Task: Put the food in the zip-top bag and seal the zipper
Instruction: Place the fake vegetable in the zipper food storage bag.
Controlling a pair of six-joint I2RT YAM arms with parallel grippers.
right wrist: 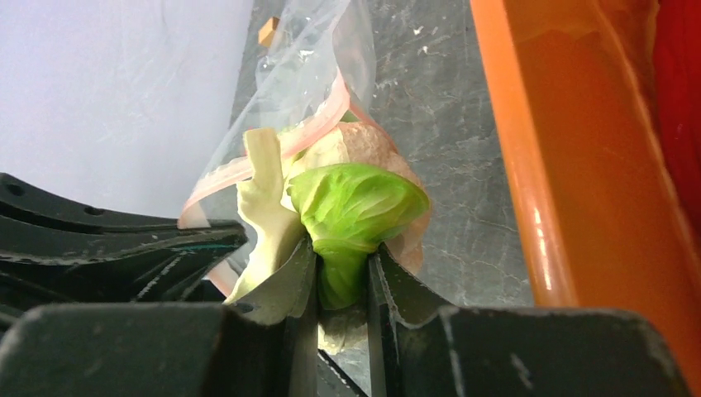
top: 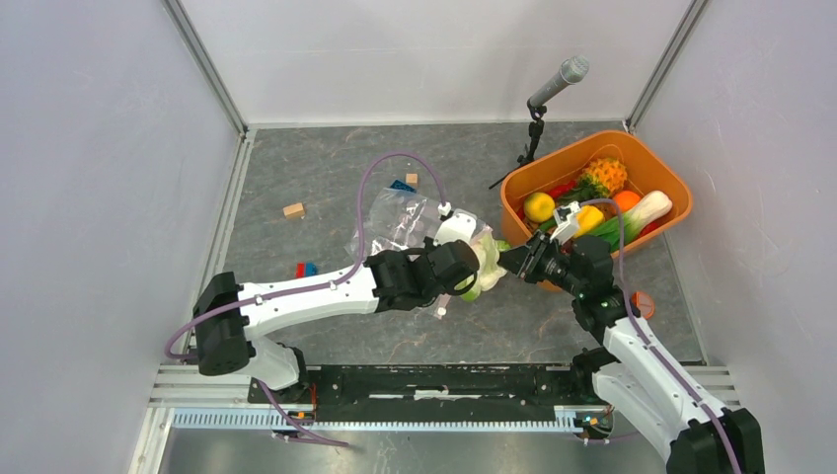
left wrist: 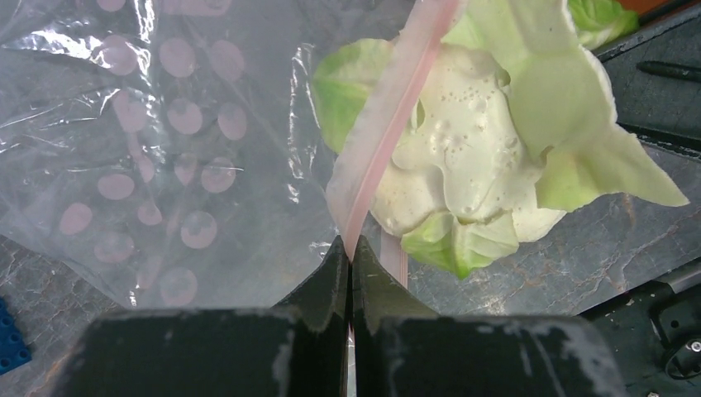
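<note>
The clear zip-top bag (top: 400, 222) with pale dots lies mid-table and fills the left wrist view (left wrist: 165, 149). My left gripper (left wrist: 350, 248) is shut on its pink zipper strip (left wrist: 397, 107) and holds the mouth up; it shows in the top view (top: 456, 259). My right gripper (right wrist: 340, 265) is shut on a green leaf of the white cauliflower (right wrist: 351, 198), held at the bag's mouth (right wrist: 273, 141). The cauliflower (left wrist: 471, 141) sits partly past the strip. In the top view it (top: 486, 259) is between both grippers, the right one (top: 513, 261) just beside it.
An orange basket (top: 681, 193) at the right holds a pineapple (top: 604, 176), an orange (top: 626, 199), a yellow fruit (top: 539, 206) and leafy greens (top: 620, 229). Its wall (right wrist: 529, 165) is close to my right gripper. Tan blocks (top: 293, 209) and toy bricks (top: 305, 269) lie left. A microphone stand (top: 538, 118) is behind.
</note>
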